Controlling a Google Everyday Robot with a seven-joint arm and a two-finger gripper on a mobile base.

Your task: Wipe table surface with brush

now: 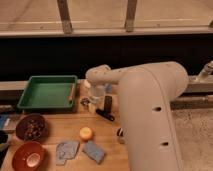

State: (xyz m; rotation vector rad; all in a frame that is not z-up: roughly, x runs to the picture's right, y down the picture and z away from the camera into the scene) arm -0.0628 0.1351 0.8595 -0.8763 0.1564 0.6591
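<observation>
Camera view: Behind the work area runs a dark wall panel topped by a pale ledge with two metal uprights. The table surface (107,134) is a light-brown wooden plank top occupying the lower left of the view. The robot arm (150,100), white and bulky, enters from the lower right and reaches left across the table. The gripper (98,103) hangs at the arm's far end, low over the table, just right of the green tray (47,92). Whether its fingers are spread or pressed together cannot be told, and the brush cannot be picked out.

A black-handled utensil (105,115) is held in the gripper. An orange fruit (86,133) sits nearer the front. Two grey-blue cloths (80,150) lie side by side below the fruit. A dark bowl (31,127) with brown contents and a red-brown bowl (28,156) stand at the left edge.
</observation>
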